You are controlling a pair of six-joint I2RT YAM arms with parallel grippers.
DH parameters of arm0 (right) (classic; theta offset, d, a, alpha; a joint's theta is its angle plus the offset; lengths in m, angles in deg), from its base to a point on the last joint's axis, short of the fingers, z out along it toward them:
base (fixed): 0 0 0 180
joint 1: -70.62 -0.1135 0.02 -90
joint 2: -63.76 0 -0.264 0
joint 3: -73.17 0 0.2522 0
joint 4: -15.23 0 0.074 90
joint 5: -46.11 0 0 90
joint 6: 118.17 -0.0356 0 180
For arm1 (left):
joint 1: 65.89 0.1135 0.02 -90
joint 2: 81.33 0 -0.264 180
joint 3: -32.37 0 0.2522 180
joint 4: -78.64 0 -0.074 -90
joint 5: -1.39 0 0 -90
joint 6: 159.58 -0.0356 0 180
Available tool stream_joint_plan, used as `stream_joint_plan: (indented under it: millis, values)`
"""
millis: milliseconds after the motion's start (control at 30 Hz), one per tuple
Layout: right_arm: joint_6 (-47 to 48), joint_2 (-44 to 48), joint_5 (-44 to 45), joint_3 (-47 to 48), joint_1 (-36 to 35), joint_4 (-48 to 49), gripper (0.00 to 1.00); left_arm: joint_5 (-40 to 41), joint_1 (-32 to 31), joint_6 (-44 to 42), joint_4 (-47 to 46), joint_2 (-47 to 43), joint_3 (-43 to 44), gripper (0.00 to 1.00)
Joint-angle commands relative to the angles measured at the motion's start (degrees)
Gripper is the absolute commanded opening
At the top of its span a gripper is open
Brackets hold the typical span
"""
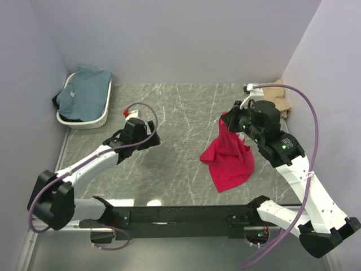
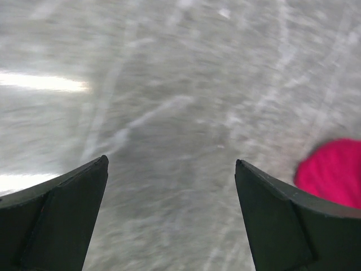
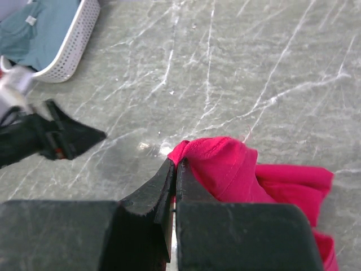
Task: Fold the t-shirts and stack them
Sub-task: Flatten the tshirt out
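Marble table (image 1: 180, 113), teal t-shirt (image 1: 84, 93) in basket (image 1: 86, 123)

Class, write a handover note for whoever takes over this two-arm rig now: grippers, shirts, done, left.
Left gripper: open, empty, over the marble table.
Right gripper: shut on the crimson red cloth t-shirt, crumpled, lower part on the table.
Dusty teal cloth t-shirt: in the white oval basket.
Tan beige cloth t-shirt: far right corner.
Done: none stacked.
Left: fold, stack all three.
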Motion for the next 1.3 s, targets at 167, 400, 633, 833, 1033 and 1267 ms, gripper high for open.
stream_joint_plan:
  millis: [167, 400, 633, 833, 1033, 1267]
  values:
    - [1.8, -5.9, -24.4, 17.9, -0.8, 2.1, 0.00, -16.4, -3.2, 1.1, -17.2, 13.5, 9.0, 0.99]
    - [4.3, -6.7, -20.5, 25.2, -1.1, 0.9, 0.00, -13.2, -3.4, 1.8, -15.4, 13.2, 10.1, 0.99]
    - [6.2, -5.8, 11.8, 17.1, -0.9, -9.0, 0.00, -4.2, -3.4, 1.0, -12.0, 7.5, 8.4, 1.00]
    - [5.8, -0.7, 13.2, 14.5, -0.9, -6.2, 0.00, 2.6, -3.4, 2.6, -10.8, 3.7, 6.3, 1.00]
    - [5.7, -3.3, 13.5, 22.8, -0.9, -10.6, 0.00, -12.5, -3.4, -0.2, -18.6, 7.9, 6.8, 0.99]
    - [4.3, -1.2, 11.9, 18.2, -0.9, -9.1, 0.00, -20.6, -7.5, -1.0, -23.9, 23.2, 14.2, 0.99]
